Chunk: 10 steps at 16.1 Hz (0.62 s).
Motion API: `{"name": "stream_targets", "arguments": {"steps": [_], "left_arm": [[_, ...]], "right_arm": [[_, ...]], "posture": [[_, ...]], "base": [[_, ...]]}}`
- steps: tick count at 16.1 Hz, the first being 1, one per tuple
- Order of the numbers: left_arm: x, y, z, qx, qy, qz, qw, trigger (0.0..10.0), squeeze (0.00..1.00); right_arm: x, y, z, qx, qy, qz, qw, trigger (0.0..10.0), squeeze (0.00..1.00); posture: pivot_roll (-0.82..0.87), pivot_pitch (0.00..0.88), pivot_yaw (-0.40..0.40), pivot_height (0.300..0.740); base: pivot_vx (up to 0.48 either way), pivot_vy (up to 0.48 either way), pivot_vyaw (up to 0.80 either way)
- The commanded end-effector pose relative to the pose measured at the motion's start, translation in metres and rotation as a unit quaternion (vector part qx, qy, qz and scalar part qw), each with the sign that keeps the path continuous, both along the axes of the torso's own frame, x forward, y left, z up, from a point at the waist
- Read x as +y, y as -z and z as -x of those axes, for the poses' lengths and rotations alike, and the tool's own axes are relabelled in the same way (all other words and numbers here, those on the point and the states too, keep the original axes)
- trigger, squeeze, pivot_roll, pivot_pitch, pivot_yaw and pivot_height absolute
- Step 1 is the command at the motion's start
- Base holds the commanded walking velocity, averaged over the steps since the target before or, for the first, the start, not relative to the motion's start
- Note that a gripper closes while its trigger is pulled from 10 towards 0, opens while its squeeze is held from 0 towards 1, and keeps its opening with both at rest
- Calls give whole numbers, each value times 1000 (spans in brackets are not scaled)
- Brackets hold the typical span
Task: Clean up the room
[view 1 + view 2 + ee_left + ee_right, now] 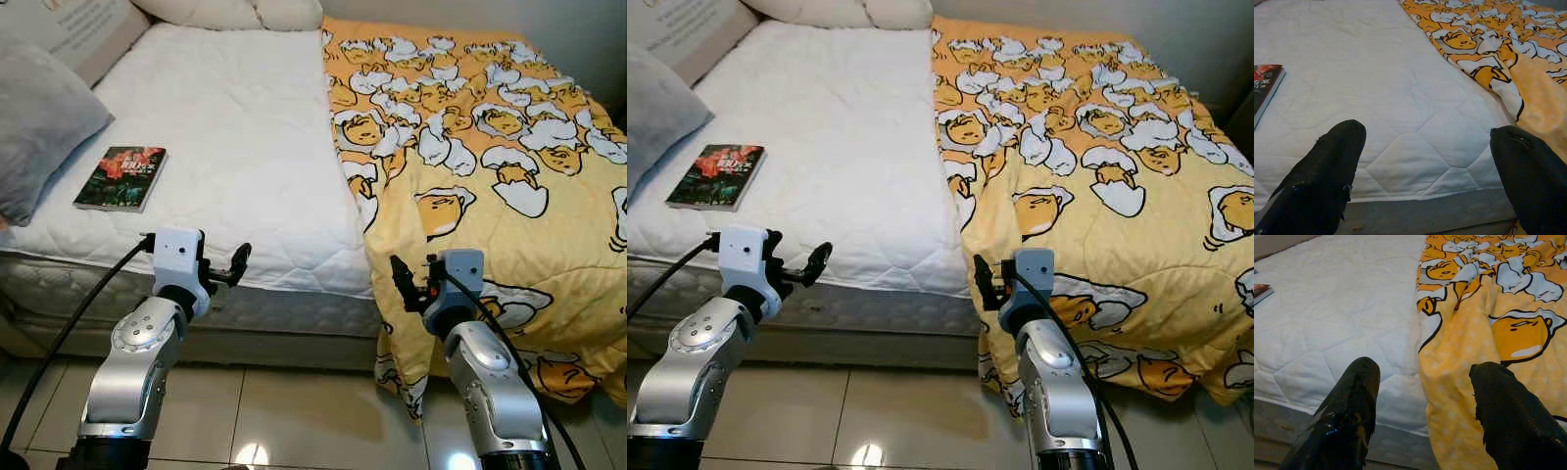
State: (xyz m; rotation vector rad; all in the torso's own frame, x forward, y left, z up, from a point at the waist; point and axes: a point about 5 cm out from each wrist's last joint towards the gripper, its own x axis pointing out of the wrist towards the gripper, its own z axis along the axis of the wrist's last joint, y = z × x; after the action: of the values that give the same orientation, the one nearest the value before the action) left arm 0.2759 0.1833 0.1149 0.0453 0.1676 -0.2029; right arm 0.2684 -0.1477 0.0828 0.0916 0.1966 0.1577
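I have both arms raised at the near edge of the white quilted bed point(245, 127). My left claw point(1425, 171) and right claw point(1422, 404) gape open, empty. The yellow cartoon-print blanket point(490, 147) covers the right half; a dark paperback book point(121, 178) lies left.

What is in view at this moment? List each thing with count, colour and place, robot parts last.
mattress: 1, white quilted, left half of the bed bare
blanket: 1, yellow with white cartoon print, covers the right half and hangs over the foot edge
book: 1, dark cover, flat on the mattress near its left edge
pillows: 2, cream, at the head
cushion: 1, grey, left of the book
floor: pale tiles, below the bed
left gripper: open, at the mattress foot edge
right gripper: open, at the blanket's edge
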Motion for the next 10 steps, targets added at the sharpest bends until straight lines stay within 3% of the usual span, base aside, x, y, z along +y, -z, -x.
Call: {"name": "stream_targets", "arguments": {"steps": [1, 4, 6, 10], "left_arm": [[-1, 0, -1, 1, 3, -2, 1000, 10000, 251], [0, -1, -1, 1, 4, -3, 1000, 10000, 259], [-1, -1, -2, 0, 6, 0, 1000, 10000, 263], [1, -2, -3, -1, 4, -1, 1000, 10000, 263]], "right_arm": [[-1, 0, 0, -1, 3, 2, 1000, 10000, 0], [1, 1, 0, -2, 3, -1, 1000, 10000, 0], [1, 3, -1, 11, 3, -6, 1000, 10000, 0], [2, 2, -4, 4, 1, 0, 1000, 10000, 0]], "posture": [[21, 0, -33, 740], [23, 0, -32, 740], [23, 0, -30, 740], [32, 0, -33, 740]], "base": [[285, 0, 0], [287, 0, 0], [302, 0, -641], [311, 0, 0]]}}
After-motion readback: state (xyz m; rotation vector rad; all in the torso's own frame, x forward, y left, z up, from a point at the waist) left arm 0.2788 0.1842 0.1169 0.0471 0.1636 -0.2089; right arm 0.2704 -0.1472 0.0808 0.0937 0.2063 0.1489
